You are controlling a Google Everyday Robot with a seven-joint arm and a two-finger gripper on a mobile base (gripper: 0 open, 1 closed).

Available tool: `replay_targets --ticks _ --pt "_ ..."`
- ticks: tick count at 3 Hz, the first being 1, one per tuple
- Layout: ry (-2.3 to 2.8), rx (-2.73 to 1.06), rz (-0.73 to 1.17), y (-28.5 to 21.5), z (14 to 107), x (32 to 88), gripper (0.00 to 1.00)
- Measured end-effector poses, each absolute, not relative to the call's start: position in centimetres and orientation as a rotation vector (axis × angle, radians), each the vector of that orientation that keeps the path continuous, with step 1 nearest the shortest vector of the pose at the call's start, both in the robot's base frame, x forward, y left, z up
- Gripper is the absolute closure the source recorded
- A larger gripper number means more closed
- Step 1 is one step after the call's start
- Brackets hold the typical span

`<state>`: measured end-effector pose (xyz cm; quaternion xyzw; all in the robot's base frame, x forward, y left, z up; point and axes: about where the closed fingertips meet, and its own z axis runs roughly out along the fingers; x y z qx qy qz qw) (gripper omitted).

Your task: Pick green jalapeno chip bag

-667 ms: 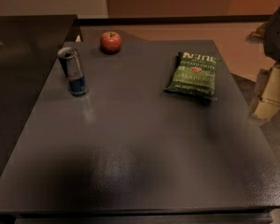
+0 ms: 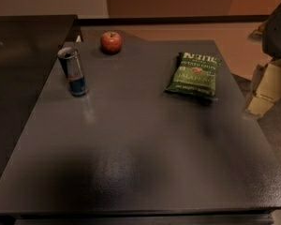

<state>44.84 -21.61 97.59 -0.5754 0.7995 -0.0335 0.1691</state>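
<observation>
While the gripper (image 2: 266,92) hangs at the far right of the camera view, off the table's right edge and level with its rear half, only its pale, blocky lower part and a dark housing above it show; whether it is apart or together I cannot tell. It holds nothing and touches nothing.

Nearest to it lies the one green jalapeno chip bag (image 2: 193,74). It rests flat on the table (image 2: 140,172) in the rear right part, near the right edge, with its white lettering at the far end and the light "JALAPENO" line toward the near end. A small red-orange picture sits between the two. The bag is apart from the gripper, and between them there is only a narrow strip of bare tabletop and the table's edge.

Farther out, well to the left of the bag, one red apple (image 2: 111,42) sits by the rear edge of the table. One slim blue and silver can (image 2: 74,72) stands upright near the left edge, a little nearer the camera than the apple and apart from it. Both are well away from the bag and on the side far from the gripper.

The table is one dark, matt slab with a dull sheen across its near half. A second dark surface (image 2: 18,55) adjoins it on the left, and tan floor (image 2: 239,36) shows behind the rear edge.
</observation>
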Motion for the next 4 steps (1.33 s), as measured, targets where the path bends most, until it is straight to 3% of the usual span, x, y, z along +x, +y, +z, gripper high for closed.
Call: replay_targets --ticks 4 --pt "2.435 -1.019 0.11 -22.7 92.2 56.3 0.0"
